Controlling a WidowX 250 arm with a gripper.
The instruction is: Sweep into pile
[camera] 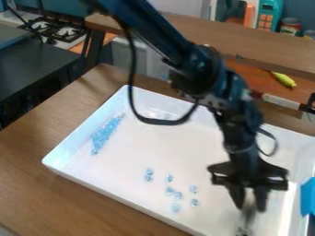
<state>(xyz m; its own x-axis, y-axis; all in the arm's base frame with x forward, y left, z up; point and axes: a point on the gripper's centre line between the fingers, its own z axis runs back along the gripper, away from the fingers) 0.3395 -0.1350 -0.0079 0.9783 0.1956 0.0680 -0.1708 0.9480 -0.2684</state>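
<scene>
blue pile (106, 133), long axis roughly along nearby tray wall (88, 129)

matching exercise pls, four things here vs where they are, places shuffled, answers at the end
1. long blue heap
2. scattered blue pieces
3. gripper
4. stove

A. picture's top left
B. over the right part of the tray
C. near the tray's left wall
D. near the tray's front edge, left of B

Pairs: 1-C, 2-D, 3-B, 4-A
</scene>
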